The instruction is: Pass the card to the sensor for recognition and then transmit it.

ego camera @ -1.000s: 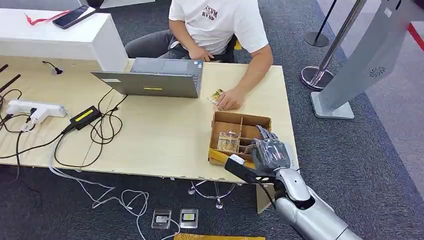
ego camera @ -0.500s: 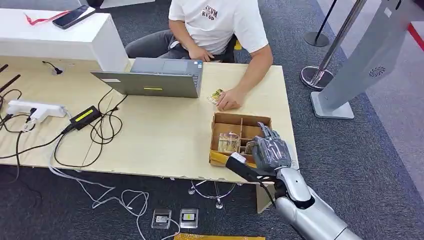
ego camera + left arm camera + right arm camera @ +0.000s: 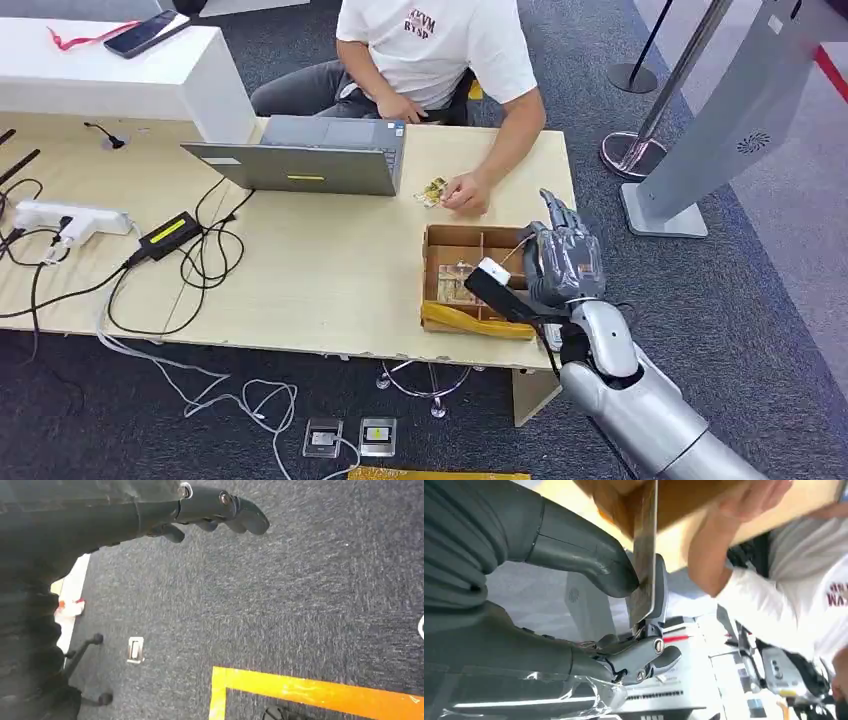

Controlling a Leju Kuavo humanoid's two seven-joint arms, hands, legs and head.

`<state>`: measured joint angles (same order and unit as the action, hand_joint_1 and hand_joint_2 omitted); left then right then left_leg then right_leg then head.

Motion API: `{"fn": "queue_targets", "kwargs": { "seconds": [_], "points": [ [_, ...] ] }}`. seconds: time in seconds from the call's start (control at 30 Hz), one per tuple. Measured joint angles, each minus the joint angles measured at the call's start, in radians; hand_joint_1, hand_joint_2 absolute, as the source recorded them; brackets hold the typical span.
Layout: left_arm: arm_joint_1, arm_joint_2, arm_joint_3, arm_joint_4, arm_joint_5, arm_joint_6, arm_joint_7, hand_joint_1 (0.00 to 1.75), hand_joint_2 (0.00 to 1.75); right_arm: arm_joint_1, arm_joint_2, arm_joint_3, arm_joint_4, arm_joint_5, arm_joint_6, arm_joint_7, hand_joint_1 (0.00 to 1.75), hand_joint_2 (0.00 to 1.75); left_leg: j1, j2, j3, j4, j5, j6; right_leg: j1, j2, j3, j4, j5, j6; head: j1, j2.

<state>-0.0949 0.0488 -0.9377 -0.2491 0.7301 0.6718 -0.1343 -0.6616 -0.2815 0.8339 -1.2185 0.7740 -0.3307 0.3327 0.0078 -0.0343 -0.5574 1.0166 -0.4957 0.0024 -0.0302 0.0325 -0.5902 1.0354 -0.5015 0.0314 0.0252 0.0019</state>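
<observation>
My right hand point(image 3: 565, 262) hangs above the right end of the cardboard box point(image 3: 436, 240) on the table's near right corner. In the right wrist view its thumb point(image 3: 589, 555) and a finger pinch a thin card point(image 3: 644, 560), seen edge on. Several more cards lie in the box's compartments point(image 3: 456, 283). A grey slanted kiosk point(image 3: 735, 120) stands on the carpet to the right of the table. My left hand point(image 3: 210, 507) hangs over the carpet with loosely spread fingers and nothing in it.
A person in a white shirt point(image 3: 440, 45) sits at the far side, one hand point(image 3: 466, 193) on a small card point(image 3: 432, 191) beside the laptop point(image 3: 310, 160). Cables and a power strip point(image 3: 60, 220) lie at the left. A barrier post base point(image 3: 632, 152) stands near the kiosk.
My right hand has risen out of the box and moved away and to the right with the card. The person's hand on the table has shifted slightly.
</observation>
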Motion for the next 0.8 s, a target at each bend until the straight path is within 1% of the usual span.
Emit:
{"fn": "queue_targets", "kwargs": {
  "seconds": [0.17,0.3,0.37,0.4,0.47,0.53,0.57,0.67,0.8],
  "points": [
    [0.0,-0.003,0.0,0.0,-0.021,0.0,-0.013,0.0,1.75,-0.104,-0.008,-0.025,-0.029,0.007,0.009,0.016,1.75,1.75,0.0,0.0,0.0,0.0,0.0,0.0,0.0,0.001,0.0,0.0,0.0,0.0,0.0,0.0],
    [0.0,-0.006,0.0,0.0,-0.033,0.0,-0.013,0.0,1.75,-0.137,-0.01,-0.034,-0.036,-0.005,0.016,0.022,1.75,1.75,0.0,0.0,0.0,0.0,0.0,0.0,0.0,0.001,0.0,0.0,0.0,0.0,0.0,0.0],
    [0.0,-0.006,0.0,0.0,-0.047,0.0,-0.011,0.0,1.75,-0.172,-0.01,-0.034,-0.036,-0.015,0.03,0.023,1.75,1.75,0.0,0.001,0.0,0.0,0.0,0.0,0.0,0.002,0.0,0.0,0.0,0.0,0.0,0.0],
    [0.0,-0.006,0.0,0.0,-0.053,0.0,-0.007,0.0,1.75,-0.194,-0.011,-0.034,-0.035,-0.015,0.049,0.023,1.75,1.75,0.0,0.001,0.0,0.0,0.0,0.0,0.0,0.002,0.0,0.0,0.0,0.0,0.0,0.0],
    [-0.004,-0.006,0.0,0.0,-0.073,0.0,0.014,0.0,1.75,-0.243,-0.01,-0.028,-0.026,-0.013,0.124,0.021,1.75,1.75,0.0,0.001,-0.001,0.0,0.0,0.0,0.0,0.002,0.0,0.0,0.0,0.0,0.0,0.0],
    [-0.009,-0.006,-0.002,0.0,-0.088,-0.001,0.036,0.0,1.75,-0.29,0.001,-0.008,0.007,-0.005,0.18,0.013,1.75,1.75,0.0,0.0,-0.001,0.0,0.0,0.0,0.0,0.001,0.0,0.001,0.0,0.0,0.0,0.0],
    [-0.011,-0.005,-0.003,0.0,-0.092,-0.002,0.044,0.0,1.75,-0.312,0.012,0.006,0.033,-0.004,0.193,0.006,1.75,1.75,0.0,0.0,-0.001,0.0,0.0,0.0,0.0,0.001,0.0,0.001,0.0,0.0,0.0,0.0],
    [-0.02,-0.001,-0.007,-0.002,-0.096,-0.002,0.058,0.0,1.75,-0.367,0.047,0.034,0.113,-0.014,0.203,-0.017,1.75,1.75,0.001,-0.001,-0.002,0.0,0.0,0.0,0.001,0.001,0.0,0.001,0.0,0.0,0.0,0.0],
    [-0.026,0.002,-0.018,-0.005,-0.098,-0.003,0.066,0.0,1.75,-0.437,0.099,0.077,0.252,-0.033,0.197,-0.03,1.75,1.75,0.001,-0.001,-0.002,0.0,0.0,-0.001,0.001,0.0,-0.001,0.001,0.0,0.0,0.0,0.0]
  ]
}}
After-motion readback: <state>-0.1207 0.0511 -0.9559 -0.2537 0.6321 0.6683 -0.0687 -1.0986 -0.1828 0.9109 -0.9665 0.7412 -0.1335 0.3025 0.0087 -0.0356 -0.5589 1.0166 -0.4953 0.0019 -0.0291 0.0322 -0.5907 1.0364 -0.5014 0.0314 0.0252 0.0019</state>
